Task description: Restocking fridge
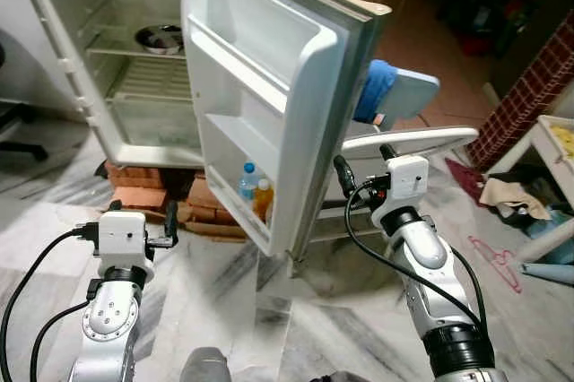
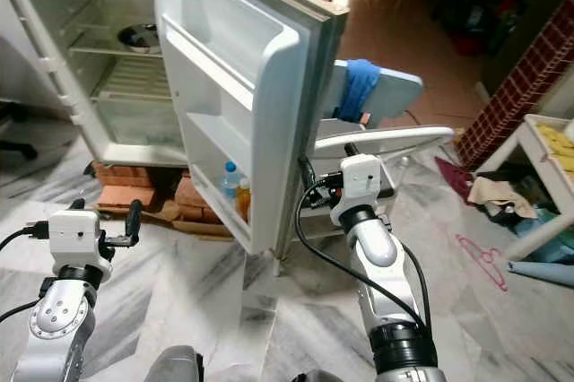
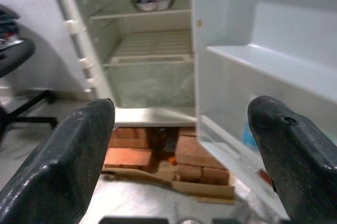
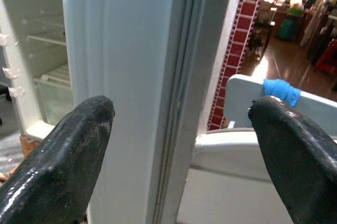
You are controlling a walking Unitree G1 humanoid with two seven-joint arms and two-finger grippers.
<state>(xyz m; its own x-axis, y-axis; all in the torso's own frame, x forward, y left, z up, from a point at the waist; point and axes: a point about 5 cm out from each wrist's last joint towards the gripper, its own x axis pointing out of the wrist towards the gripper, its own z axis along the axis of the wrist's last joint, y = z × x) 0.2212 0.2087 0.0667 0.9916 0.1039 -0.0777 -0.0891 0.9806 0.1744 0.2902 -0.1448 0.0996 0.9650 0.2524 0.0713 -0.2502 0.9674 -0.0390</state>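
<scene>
I see the fridge standing on bricks over marble floor, its door swung wide; the bottom door shelf holds a water bottle and an orange bottle. My right gripper is beside the door edge, fingers apart, gripping nothing; left gripper spread, empty

The fridge door is smooth, glossy white plastic, and a shiny metal bowl sits inside. The floor is polished grey marble; rough red bricks lie under the fridge.
</scene>
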